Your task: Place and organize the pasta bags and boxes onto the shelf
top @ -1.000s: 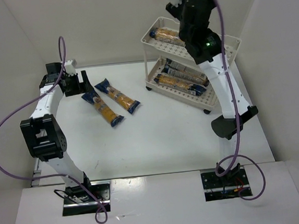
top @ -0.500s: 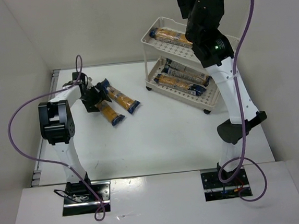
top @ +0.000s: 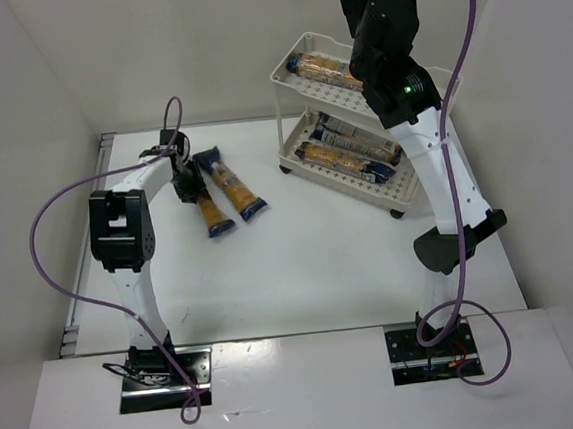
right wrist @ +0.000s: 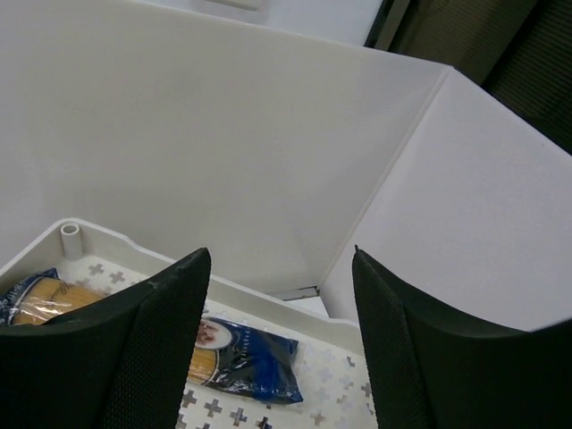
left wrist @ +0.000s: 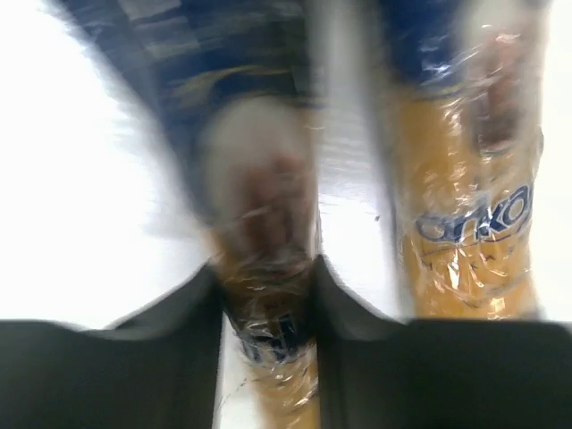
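The left pincer (left wrist: 268, 281) is clenched on one pasta packet (left wrist: 261, 197) that lies on the white bench (top: 301, 263), with a dark finger against each side. A second packet (left wrist: 469, 206) lies just beside it, on the side nearer the shelf (top: 289, 76). The right pincer (right wrist: 279, 255) hangs released and empty above the shelf. The top tray holds a third packet (top: 317, 66), and the lower tray holds two packets (top: 347, 154).
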`<action>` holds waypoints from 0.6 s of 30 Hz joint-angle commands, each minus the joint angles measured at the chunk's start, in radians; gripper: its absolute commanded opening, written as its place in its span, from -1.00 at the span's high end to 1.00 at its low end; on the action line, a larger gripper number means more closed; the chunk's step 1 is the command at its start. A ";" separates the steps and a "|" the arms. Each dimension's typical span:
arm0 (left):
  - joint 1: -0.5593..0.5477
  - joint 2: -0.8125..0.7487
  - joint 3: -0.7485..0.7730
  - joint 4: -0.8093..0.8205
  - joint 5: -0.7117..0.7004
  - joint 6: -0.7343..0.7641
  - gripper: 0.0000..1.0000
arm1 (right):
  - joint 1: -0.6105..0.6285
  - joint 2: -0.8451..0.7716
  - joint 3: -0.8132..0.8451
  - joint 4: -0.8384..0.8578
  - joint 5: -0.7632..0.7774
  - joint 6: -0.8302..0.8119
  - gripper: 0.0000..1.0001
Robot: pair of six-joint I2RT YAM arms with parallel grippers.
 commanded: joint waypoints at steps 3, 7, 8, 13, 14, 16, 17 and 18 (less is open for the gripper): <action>-0.004 0.047 -0.108 0.003 -0.012 0.096 0.84 | 0.005 -0.028 0.016 0.030 0.010 0.005 -0.32; 0.006 -0.031 -0.128 0.014 0.011 0.195 1.00 | 0.005 -0.037 0.028 0.021 -0.010 0.023 -0.19; 0.006 -0.054 -0.118 0.028 0.001 0.232 1.00 | 0.005 -0.037 0.028 0.009 -0.022 0.023 -0.15; 0.006 -0.264 -0.090 0.095 -0.116 0.505 1.00 | 0.005 -0.057 0.063 -0.028 -0.054 0.052 0.05; 0.006 -0.328 -0.104 0.118 -0.130 0.543 1.00 | 0.005 -0.068 0.063 -0.040 -0.068 0.065 0.08; 0.006 -0.384 -0.116 0.118 -0.153 0.629 1.00 | 0.005 -0.077 0.081 -0.054 -0.086 0.080 0.12; 0.006 -0.431 -0.131 0.118 -0.165 0.654 1.00 | 0.005 -0.088 0.082 -0.065 -0.086 0.089 0.16; 0.006 -0.454 -0.142 0.118 -0.165 0.674 1.00 | 0.005 -0.100 0.082 -0.065 -0.100 0.098 0.19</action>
